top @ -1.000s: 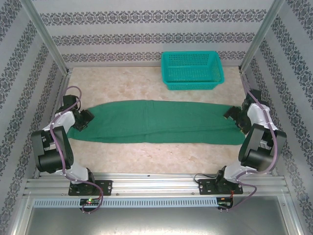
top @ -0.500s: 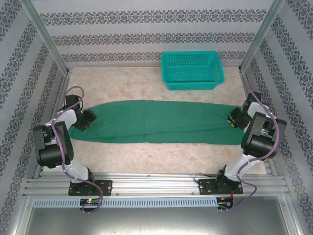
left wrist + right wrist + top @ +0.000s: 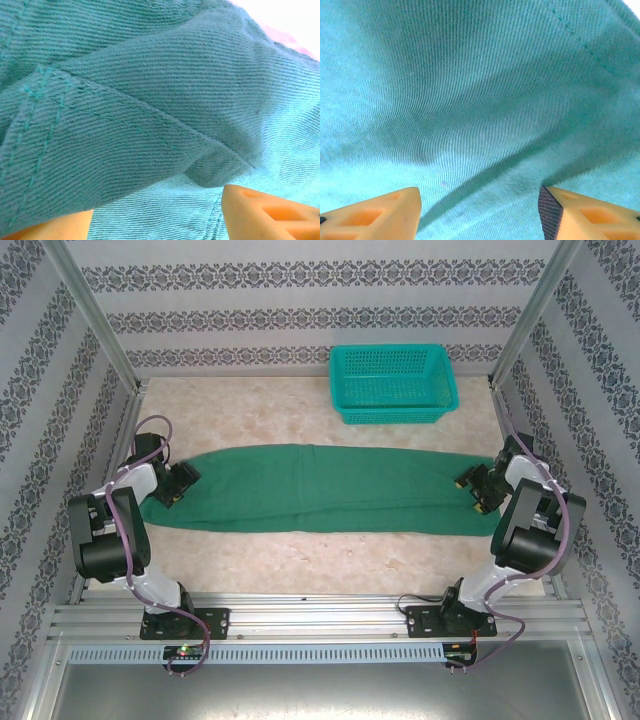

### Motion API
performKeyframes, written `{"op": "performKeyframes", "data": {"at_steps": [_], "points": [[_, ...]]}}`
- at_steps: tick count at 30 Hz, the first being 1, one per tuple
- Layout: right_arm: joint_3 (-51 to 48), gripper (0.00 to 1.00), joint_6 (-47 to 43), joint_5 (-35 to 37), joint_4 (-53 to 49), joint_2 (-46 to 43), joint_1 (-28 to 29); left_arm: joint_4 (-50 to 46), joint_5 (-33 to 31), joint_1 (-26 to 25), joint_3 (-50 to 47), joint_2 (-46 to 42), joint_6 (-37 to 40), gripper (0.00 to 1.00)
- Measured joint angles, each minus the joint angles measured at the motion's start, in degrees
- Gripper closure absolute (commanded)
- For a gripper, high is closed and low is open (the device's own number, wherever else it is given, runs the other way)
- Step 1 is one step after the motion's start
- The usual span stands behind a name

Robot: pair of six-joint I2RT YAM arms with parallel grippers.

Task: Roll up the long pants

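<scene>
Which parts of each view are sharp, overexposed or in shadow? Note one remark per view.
Top external: even soft light, all sharp, the long pants throwing hardly any shadow on the table. Left wrist: weave crisp, top right corner blown out to white. Right wrist: weave sharp, dark shadow along a fold, lower left brighter.

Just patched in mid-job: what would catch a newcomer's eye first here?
The long pants lie flat as a dark green band across the middle of the table. The left gripper sits at one end and the right gripper at the other, both open over it. A teal basket stands behind, toward the right.
</scene>
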Motion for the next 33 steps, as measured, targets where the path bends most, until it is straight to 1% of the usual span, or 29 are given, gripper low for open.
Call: {"op": "performKeyframes", "data": {"at_steps": [1,2,5,8,16,17,18,19,21,24,27,30,33], "points": [[-0.1,0.34,-0.1,0.0,-0.5,-0.8,0.0,0.2,0.1,0.0,0.0,0.1,0.0,0.22],[-0.1,0.33,-0.2,0.0,-0.7,-1.4,0.0,0.3,0.2,0.0,0.0,0.3,0.0,0.00],[-0.1,0.36,-0.8,0.0,-1.2,-1.9,0.0,1.3,0.9,-0.5,0.0,0.4,0.0,0.00],[-0.1,0.36,-1.2,0.0,-1.0,-1.7,0.0,1.5,1.1,-0.8,0.0,0.4,0.0,0.00],[-0.9,0.37,-1.2,-0.3,-0.4,2.0,-0.4,1.5,1.0,-0.8,0.0,0.4,0.2,0.00],[-1.0,0.40,-1.2,-0.3,-0.4,2.1,-0.4,1.5,1.0,-0.8,0.0,0.4,0.2,0.00],[-1.1,0.46,-1.1,-0.3,-0.3,2.2,-0.4,1.5,1.0,-0.8,0.0,0.4,0.2,0.00],[-1.2,0.61,-1.0,-0.3,0.0,2.3,-0.5,1.5,1.0,-0.8,0.0,0.4,0.2,0.00],[-1.2,1.00,-1.2,-0.7,0.6,2.9,-0.8,1.5,0.9,-0.8,0.0,0.4,0.2,0.00],[-1.2,1.00,-1.0,-1.6,1.4,4.1,-1.5,1.5,0.8,-0.8,0.0,0.4,0.2,0.00],[-1.2,1.00,-0.7,-1.8,1.5,3.3,-1.5,1.5,0.6,-0.8,0.0,0.4,0.2,0.00],[-1.2,1.00,-0.7,-1.7,0.6,-1.1,-1.5,1.5,0.3,-0.8,0.0,0.4,0.2,0.00],[-1.2,1.00,-0.7,-1.7,-1.2,-9.2,-1.5,1.5,0.1,-0.8,0.0,0.4,0.2,0.00]]}}
